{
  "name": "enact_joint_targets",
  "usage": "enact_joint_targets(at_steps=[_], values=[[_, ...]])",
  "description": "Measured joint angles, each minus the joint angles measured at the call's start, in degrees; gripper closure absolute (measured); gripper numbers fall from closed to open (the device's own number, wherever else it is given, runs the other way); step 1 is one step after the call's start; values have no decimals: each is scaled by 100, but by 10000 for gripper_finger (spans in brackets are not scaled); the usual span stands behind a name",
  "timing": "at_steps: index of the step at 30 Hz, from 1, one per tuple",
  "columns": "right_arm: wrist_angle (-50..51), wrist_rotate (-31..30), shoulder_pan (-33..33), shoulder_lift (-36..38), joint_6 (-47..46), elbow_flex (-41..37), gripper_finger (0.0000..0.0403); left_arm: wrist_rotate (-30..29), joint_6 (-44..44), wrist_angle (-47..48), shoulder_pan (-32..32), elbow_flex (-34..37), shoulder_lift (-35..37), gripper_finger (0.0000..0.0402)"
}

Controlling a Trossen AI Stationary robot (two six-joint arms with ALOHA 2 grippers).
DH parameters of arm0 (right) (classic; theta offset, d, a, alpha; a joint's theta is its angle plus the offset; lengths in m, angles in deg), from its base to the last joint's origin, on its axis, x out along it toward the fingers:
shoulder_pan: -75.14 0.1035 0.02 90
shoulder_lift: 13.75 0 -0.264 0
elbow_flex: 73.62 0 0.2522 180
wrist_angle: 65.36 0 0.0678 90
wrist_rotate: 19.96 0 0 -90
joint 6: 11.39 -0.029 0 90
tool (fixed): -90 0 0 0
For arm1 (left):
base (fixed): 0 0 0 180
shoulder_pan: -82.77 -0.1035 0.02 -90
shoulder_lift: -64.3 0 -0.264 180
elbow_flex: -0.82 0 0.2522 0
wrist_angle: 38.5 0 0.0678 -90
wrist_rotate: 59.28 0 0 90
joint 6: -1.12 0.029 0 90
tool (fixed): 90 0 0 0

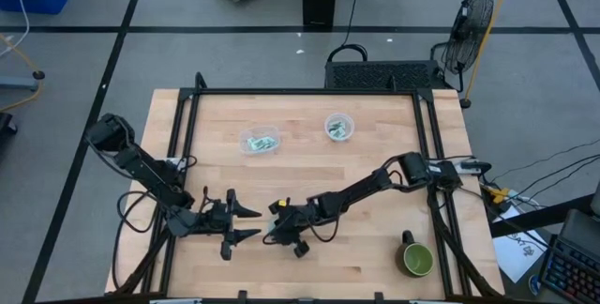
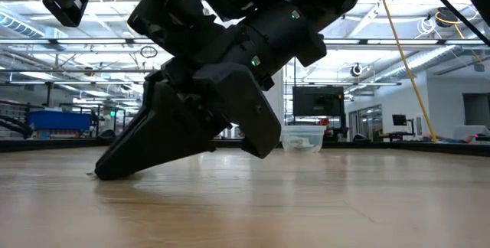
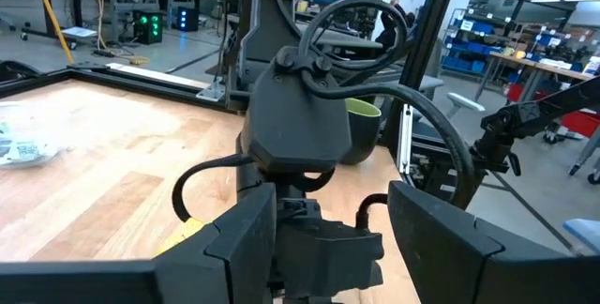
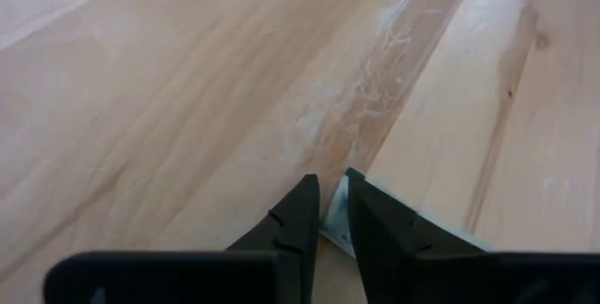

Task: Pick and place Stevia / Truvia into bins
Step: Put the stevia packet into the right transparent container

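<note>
One pale Stevia sachet (image 4: 335,221) lies flat on the wooden table, near its front middle. My right gripper (image 4: 328,205) slants down onto it, fingertips at the tabletop (image 2: 98,174), closing on the sachet. My left gripper (image 1: 246,224) waits open just left of it, level above the table, holding nothing. At the table's far side stand the bins, a clear oval tub (image 1: 259,141) and a clear round cup (image 1: 339,127), each with sachets inside. My right gripper is closing its two fingertips on the sachet's edge (image 4: 337,212). The fingers come slanting down from the table's right side. The rest of the sachet (image 4: 441,238) stays on the table, mostly hidden under one finger.
A dark green mug (image 1: 416,259) stands at the near right corner of the table. A black frame rail (image 1: 309,92) runs around the table. Bare wood lies between the grippers and the bins.
</note>
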Motion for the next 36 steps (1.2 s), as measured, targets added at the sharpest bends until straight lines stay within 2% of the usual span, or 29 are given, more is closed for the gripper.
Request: enact_joint_targets(at_steps=[7, 12, 20, 23, 30, 36], values=[[-78, -113, -18, -7, 21, -9, 398, 0, -11, 7, 0, 2, 0, 190], [-110, -270, 17, 77, 23, -23, 396, 8, -24, 11, 0, 0, 0, 190], [444, -1165, 69, 535, 54, -47, 400, 18, -88, 44, 4, 2, 1, 190], [740, -1273, 69, 708, 14, -39, 402, 15, -87, 66, 4, 2, 1, 190], [701, -1226, 34, 1371, -233, -791, 402, 12, -143, 79, -7, 3, 0, 190], [53, -1519, -212, 2673, -547, -2084, 402, 9, -145, 179, -7, 4, 0, 190]])
